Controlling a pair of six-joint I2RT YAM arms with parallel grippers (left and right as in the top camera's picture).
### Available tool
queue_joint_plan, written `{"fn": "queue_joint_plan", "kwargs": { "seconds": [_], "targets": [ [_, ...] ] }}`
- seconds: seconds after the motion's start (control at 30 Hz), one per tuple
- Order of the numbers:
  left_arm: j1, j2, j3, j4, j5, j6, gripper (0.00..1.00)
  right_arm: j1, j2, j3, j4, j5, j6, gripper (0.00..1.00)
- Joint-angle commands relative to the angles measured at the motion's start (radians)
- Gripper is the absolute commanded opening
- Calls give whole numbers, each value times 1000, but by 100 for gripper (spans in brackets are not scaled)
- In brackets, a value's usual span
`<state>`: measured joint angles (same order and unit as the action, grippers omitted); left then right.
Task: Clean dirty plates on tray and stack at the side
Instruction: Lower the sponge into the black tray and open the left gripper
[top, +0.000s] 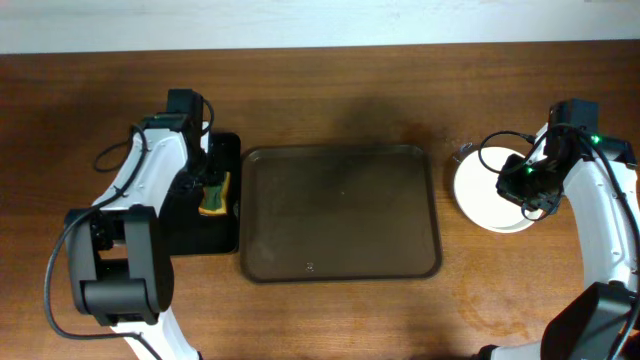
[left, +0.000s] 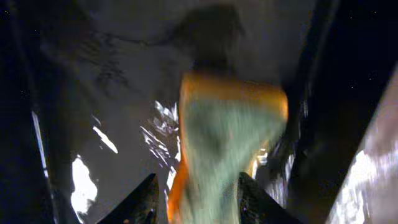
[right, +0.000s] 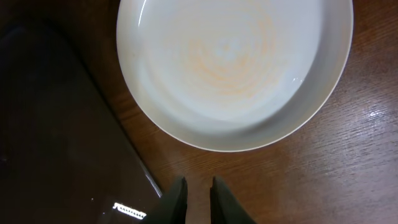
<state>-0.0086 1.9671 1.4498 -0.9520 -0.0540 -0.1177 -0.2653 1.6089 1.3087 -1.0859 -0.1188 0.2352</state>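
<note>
Your tray (top: 340, 212) is empty. The plates (top: 485, 195) sit on the desk (top: 320, 80) at its 3 o'clock, apparently stacked as finished, though the top one is faintly orange. Right end effector (right: 197, 183) has its fingers together, empty. Left end effector (left: 197, 177) flanks the sponge (left: 230, 137); grip undeterminable.

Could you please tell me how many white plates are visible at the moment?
1. A plate sits on the table just right of the tray, partly under the right arm. More could be stacked beneath it, which cannot be told. None is on the tray.
</note>
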Motion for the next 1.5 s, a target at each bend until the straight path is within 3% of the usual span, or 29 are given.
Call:
{"fn": "queue_joint_plan", "kwargs": {
  "seconds": [0.0,0.1,0.23,0.4,0.53,0.57,0.6,0.77,0.9,1.03,1.1,1.13,1.17,1.2,1.23,1.47],
  "targets": [
    [2,-23,12,-70,117,-8,33,4,-21,-5,0,-2,-3,16],
    [2,-23,-6,-92,118,-9,21,4,-21,-5,0,-2,-3,16],
    [0,-18,-98,-42,89,-10,20,4,-21,-5,0,-2,-3,16],
    [2,-17,-276,195,38,-24,17,4,-21,-5,-8,-2,-3,15],
    [2,-19,-308,274,39,-46,1,4,-21,-5,-12,-2,-3,15],
    [2,-22,-296,268,39,-46,5,4,-21,-5,-11,-2,-3,15],
    [2,-31,-277,250,39,-46,17,4,-21,-5,-11,-2,-3,15],
    [1,-158,-194,166,43,-46,33,4,-22,-5,-10,-2,-3,15],
    [0,-312,-194,138,43,-46,59,5,-32,-5,-9,-3,-11,16],
    [0,-356,-194,129,76,37,67,26,-106,-5,0,-6,-59,22],
    [0,-365,-194,77,107,78,69,72,-183,-5,-5,-5,-90,38],
    [1,-372,-194,53,111,77,73,96,-218,-5,-18,-1,-90,52],
    [1,-383,-194,38,115,77,82,118,-249,-5,-27,-2,-89,72],
    [0,-396,-194,24,119,77,90,138,-278,-6,-34,-1,-89,98],
    [0,-418,-196,4,119,77,100,156,-310,-11,-37,0,-89,98],
    [0,-768,-412,77,122,59,100,174,-603,-166,-13,28,-86,98]
  ]
}}
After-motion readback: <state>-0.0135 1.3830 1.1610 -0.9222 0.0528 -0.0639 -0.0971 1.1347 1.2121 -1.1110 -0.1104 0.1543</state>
